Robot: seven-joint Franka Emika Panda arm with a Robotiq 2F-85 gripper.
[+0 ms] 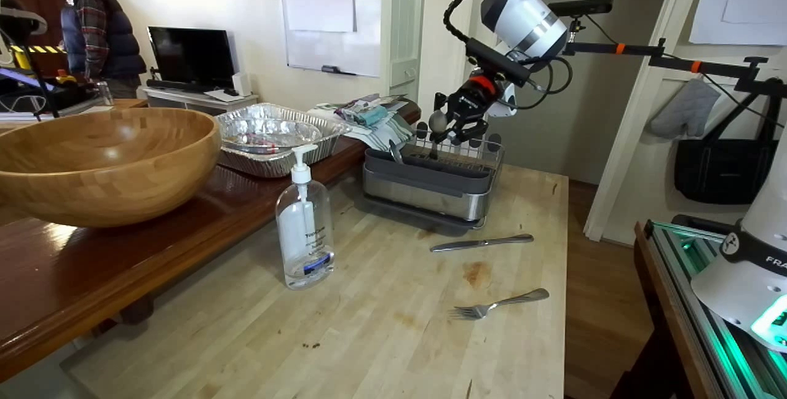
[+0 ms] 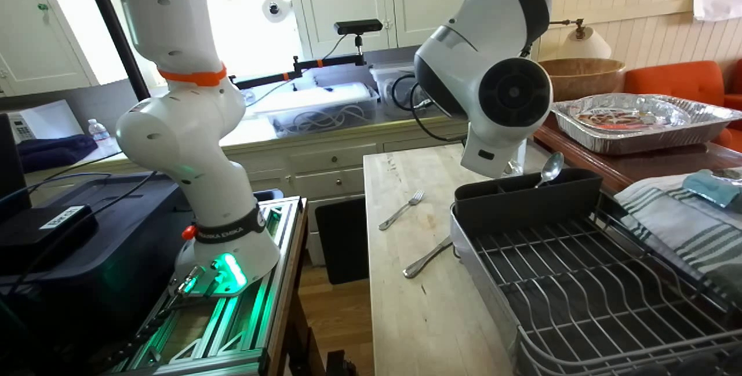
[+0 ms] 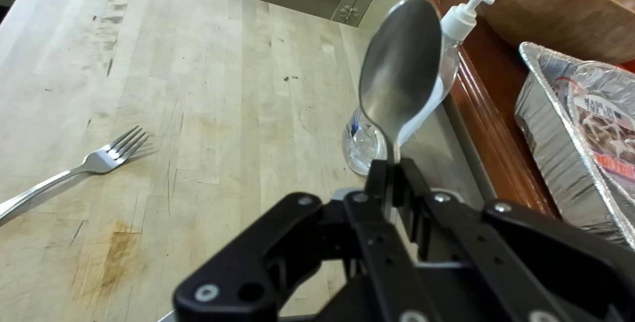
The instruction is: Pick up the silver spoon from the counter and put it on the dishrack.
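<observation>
Currently, silver metal spoon between fingertips of black two-finger claw, bowl beyond them, jaws narrow on its handle, oblong dark-grey caddy in boxy silver-grey dishrack holding second silver spoon, crinkled foil tray holding smaller foil pan.

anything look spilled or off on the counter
Yes. A brown stain discolours the pale counter between the knife and the fork. It stands out against the lighter wood around it; whether it is a spill, scorch or old wear I can't tell. Small dark specks also show, perhaps crumbs.
</observation>
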